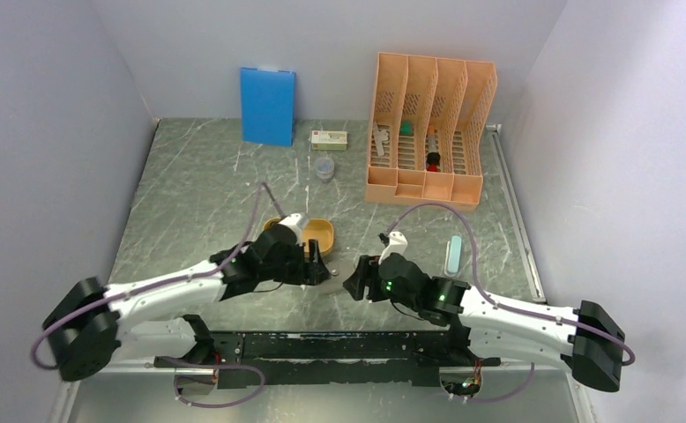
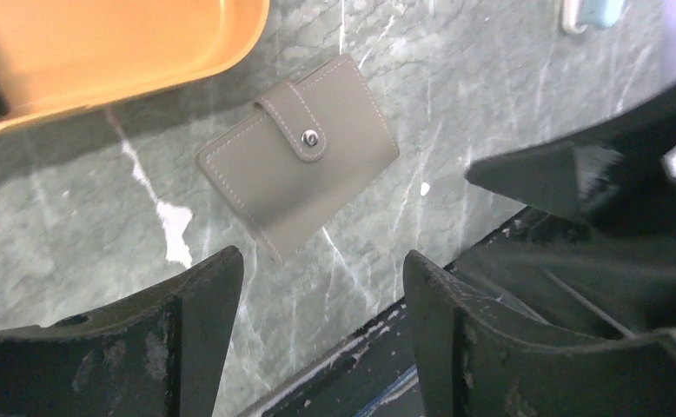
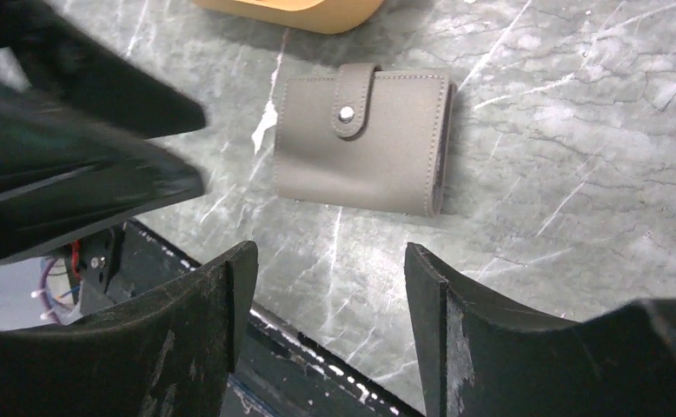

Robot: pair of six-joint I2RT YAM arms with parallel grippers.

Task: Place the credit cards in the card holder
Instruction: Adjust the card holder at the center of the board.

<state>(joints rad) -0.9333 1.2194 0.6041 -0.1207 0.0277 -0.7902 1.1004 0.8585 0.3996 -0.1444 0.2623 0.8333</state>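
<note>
Lying flat on the green marbled counter (image 1: pixel 198 194), the holder (image 2: pixel 298 156) is shut, its strap folded over the front and fastened with a small metal stud. It is grey-taupe with pale stitching along its edges. It sits near the front of the counter, in the gap between the two claws. The top view shows only a sliver of it there (image 1: pixel 333 283). The right wrist view shows it whole (image 3: pixel 361 143), with its folded spine at the bottom.

The left claw (image 2: pixel 321 261) hovers above the holder with its jaws standing apart and nothing between them; it touches nothing. The right claw (image 3: pixel 328 252) faces it from the other side, its jaws likewise parted and empty, clear of the holder. In the top view the left claw (image 1: pixel 315 264) and the right claw (image 1: pixel 357 284) point at each other, near but not touching.

Just behind the holder, with a strip of bare counter between, lies a shallow orange tray (image 2: pixel 100 52). To the right of the right claw lies a slim pale teal object (image 1: pixel 453 256), too small to identify. Further back stand a clear cup (image 1: pixel 324 167) and a small white box (image 1: pixel 329 139). Against the back wall leans a blue board (image 1: pixel 267 106), and to its right stands a tall orange file rack (image 1: pixel 428 132) with a few small items in its slots.
</note>
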